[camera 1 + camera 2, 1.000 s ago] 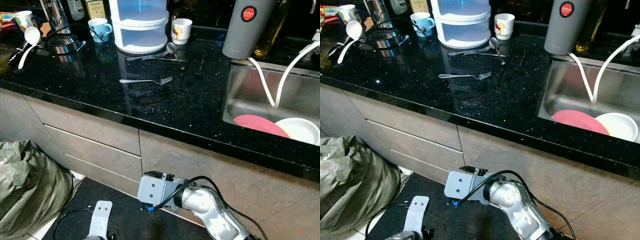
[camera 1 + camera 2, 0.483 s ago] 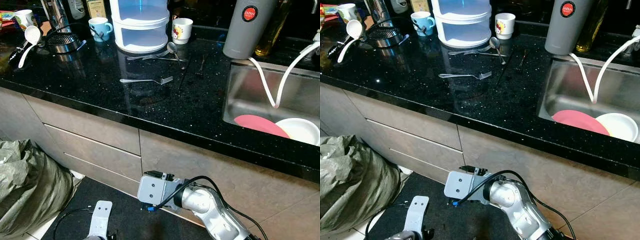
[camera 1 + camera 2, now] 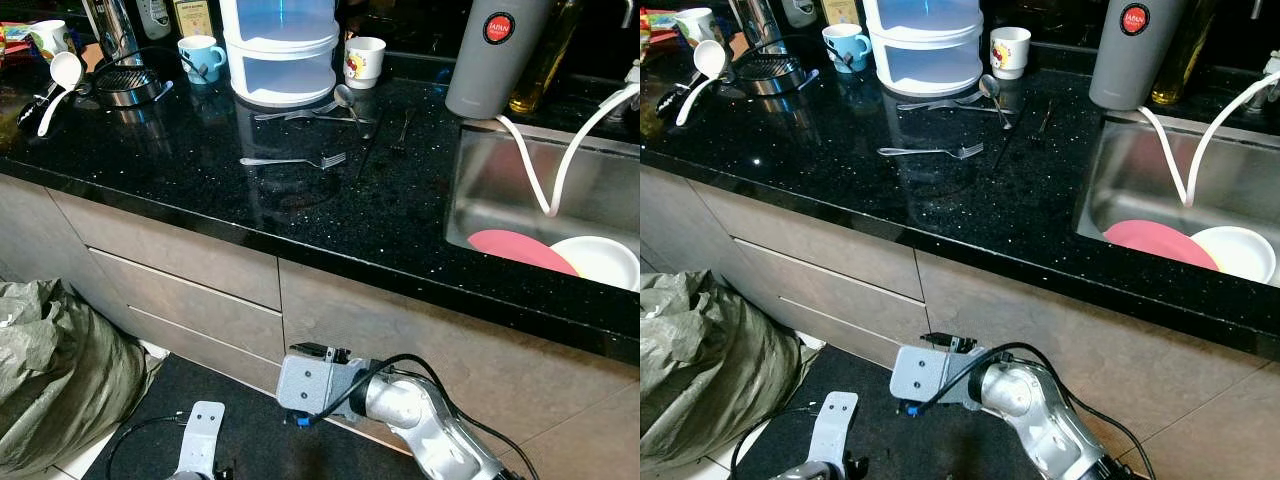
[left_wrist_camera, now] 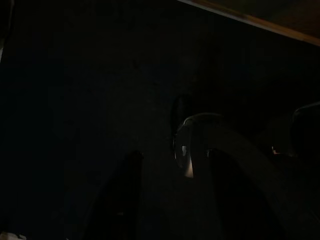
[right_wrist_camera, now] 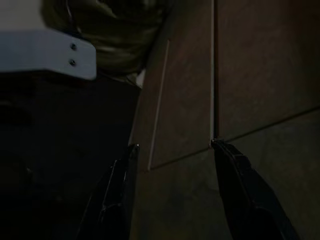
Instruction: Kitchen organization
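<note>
Since the earlier frame the right arm (image 3: 400, 405) has shifted slightly; nothing on the counter (image 3: 180, 190) has moved. Both arms hang low before the cabinets. Right gripper (image 5: 172, 165): fingers spread, empty. Left gripper (image 4: 172, 165): fingers apart, holding nothing, in deep shade.

The fork (image 3: 295, 160) lies alone mid-counter; more cutlery (image 3: 320, 110) sits beside the white container (image 3: 280, 50). Advised: raise an arm well clear of the counter edge, then pinch the fork's handle.

The sink (image 3: 480, 190) holds a pink plate (image 3: 520, 250) and a white bowl (image 3: 600, 260).

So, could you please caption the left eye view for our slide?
Black countertop with a fork, mugs and a sink holding plates; arms hang low.
</note>
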Available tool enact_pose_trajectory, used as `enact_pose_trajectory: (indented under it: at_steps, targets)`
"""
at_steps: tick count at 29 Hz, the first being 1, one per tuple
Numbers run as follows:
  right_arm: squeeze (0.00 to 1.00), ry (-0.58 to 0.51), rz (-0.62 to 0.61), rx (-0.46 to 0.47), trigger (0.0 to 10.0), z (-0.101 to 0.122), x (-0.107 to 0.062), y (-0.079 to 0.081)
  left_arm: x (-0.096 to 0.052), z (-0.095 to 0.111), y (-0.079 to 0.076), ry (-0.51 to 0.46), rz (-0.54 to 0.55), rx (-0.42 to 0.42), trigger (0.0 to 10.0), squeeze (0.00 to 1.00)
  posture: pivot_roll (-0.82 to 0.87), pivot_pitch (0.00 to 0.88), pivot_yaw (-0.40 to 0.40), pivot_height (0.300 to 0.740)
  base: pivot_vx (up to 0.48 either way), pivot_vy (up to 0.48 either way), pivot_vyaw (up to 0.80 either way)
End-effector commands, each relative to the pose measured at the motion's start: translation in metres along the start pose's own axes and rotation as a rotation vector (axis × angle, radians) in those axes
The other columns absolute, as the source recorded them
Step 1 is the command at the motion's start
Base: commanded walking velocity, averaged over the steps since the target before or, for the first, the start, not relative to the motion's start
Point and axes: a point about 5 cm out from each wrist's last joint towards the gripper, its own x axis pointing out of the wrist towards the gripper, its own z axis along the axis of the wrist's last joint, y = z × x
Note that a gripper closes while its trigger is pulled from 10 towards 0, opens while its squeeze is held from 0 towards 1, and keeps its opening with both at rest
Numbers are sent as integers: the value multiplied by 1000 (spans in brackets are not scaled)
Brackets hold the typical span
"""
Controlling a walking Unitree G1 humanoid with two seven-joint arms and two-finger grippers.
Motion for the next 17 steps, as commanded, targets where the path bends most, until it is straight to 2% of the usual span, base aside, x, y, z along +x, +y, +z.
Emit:
enact_pose_trajectory:
  at_steps: [1,10,11,13,16,17]
  targets:
    - [0,-18,14,36,10000,2,0,4,0,-6,0,9,-2,-8,10000,0,-117,60,25,740,0,0,0]
    - [0,-65,-12,1,10000,7,-2,5,-1,-7,0,16,-5,1,10000,0,-137,47,30,740,0,0,0]
    - [0,-111,-34,56,10000,11,-4,1,-1,-7,1,18,-6,5,10000,0,-140,44,35,740,0,0,0]
    - [0,-131,-40,84,10000,13,-5,-1,-1,-7,1,18,-6,6,10000,0,-141,42,35,740,0,0,0]
    - [0,-212,-67,267,10000,16,-14,-12,-1,-8,1,19,-6,6,10000,0,-140,41,36,740,0,0,0]
    - [0,-212,-67,267,10000,16,-14,-12,-1,-8,1,19,-6,6,10000,0,-140,41,36,740,0,0,0]
